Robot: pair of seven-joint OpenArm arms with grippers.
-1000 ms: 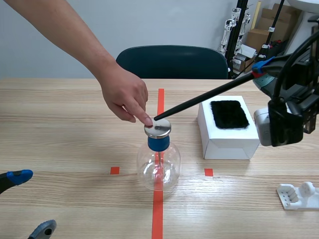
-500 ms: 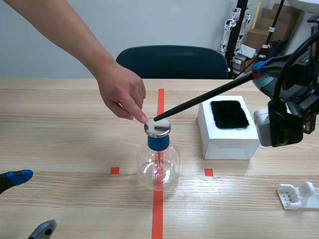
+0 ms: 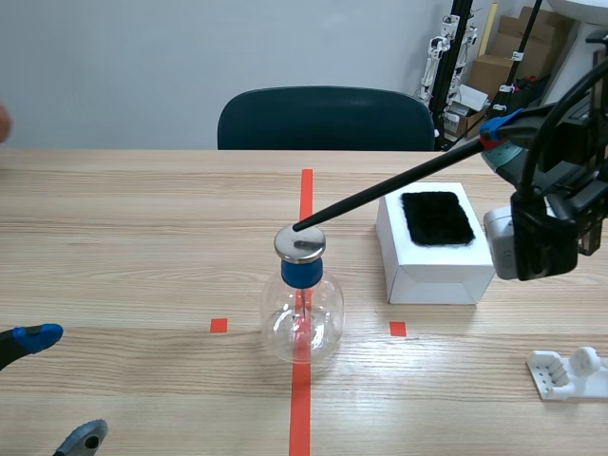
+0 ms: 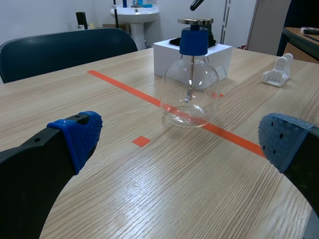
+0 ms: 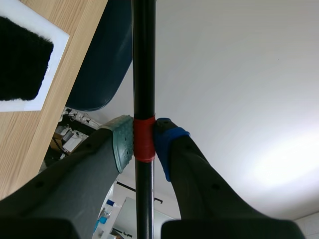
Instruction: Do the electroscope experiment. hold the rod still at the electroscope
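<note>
**Rod tip at the electroscope's top plate**

We see the right end effector (image 5: 143, 139) clenched on the black rod (image 3: 380, 195) at its red band, one pad on each side. The rod slants down from there, passing over the white box (image 3: 432, 271) with its black fur pad (image 3: 437, 217). Its tip sits over the metal plate (image 3: 300, 244) of the electroscope (image 3: 302, 309), and in the left wrist view we make out a slight gap between tip and plate. The electroscope is a clear glass flask with a blue neck, and it stands upright on the red tape line in the middle of the desk (image 3: 123, 237). The left end effector (image 4: 182, 139) is released, low over the near edge of the desk, with nothing between its fingers.
</note>
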